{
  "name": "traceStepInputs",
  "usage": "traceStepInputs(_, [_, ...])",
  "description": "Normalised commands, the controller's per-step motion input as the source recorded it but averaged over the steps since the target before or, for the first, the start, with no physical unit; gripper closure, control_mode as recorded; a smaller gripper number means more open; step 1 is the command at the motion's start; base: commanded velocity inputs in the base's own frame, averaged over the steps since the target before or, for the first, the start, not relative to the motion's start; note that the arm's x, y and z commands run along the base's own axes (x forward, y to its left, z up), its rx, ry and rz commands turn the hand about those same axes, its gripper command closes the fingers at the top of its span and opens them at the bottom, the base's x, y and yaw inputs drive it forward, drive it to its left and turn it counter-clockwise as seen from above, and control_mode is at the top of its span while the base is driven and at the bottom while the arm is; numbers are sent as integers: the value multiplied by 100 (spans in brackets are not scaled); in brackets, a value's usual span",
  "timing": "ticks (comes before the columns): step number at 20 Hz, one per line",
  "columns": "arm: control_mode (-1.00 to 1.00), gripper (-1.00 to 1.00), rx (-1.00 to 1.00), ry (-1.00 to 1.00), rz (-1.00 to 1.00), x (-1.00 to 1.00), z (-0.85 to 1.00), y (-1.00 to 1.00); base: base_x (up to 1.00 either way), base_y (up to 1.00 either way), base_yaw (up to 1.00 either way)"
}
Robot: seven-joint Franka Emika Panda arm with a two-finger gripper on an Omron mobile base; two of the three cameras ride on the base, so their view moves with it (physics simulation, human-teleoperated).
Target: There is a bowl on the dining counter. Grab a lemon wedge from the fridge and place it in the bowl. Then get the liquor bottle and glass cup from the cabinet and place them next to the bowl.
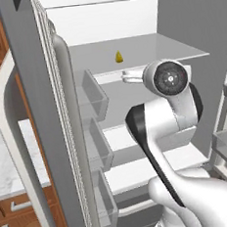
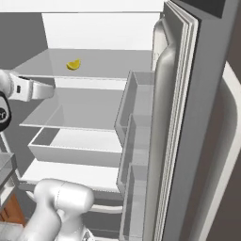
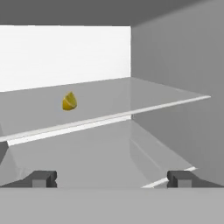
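The fridge [image 1: 42, 117] stands with both doors swung open, white shelves inside. A tiny yellow lemon wedge [image 1: 118, 57] [image 2: 73, 64] lies alone toward the front of the upper glass shelf [image 3: 144, 98]. My gripper [image 3: 111, 179] is open with nothing between its fingertips [image 3: 41, 178]. It hovers in front of that shelf's front edge, slightly below shelf level. In the hand view the lemon wedge [image 3: 69, 101] sits up and to the left of the gripper, well apart from it. The white hand [image 1: 131, 76] [image 2: 35, 89] reaches into the fridge. The bowl, liquor bottle and glass cup are out of view.
Grey bins line the left door [image 1: 91, 95] and the right door [image 2: 136, 108]. A lower glass shelf [image 2: 75, 113] and a drawer [image 2: 70, 150] lie below the gripper. The fridge's right inner wall [image 3: 183, 65] is close. A marble counter [image 1: 7, 160] over wooden drawers adjoins the fridge on the left.
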Motion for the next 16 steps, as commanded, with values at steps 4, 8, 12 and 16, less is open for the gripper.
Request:
traceStepInputs(4, [-100, -100, 4, 0, -8, 33, 30, 6, 0, 0, 0])
traceStepInputs(8, [-100, -100, 9, 0, -1, 43, 12, 1, 0, 0, 0])
traceStepInputs(12, [-100, -100, 4, 0, 0, 35, 0, 2, 0, 0, 0])
traceStepInputs(16, [-100, -100, 0, 0, 0, 8, -2, 0, 0, 0, 0])
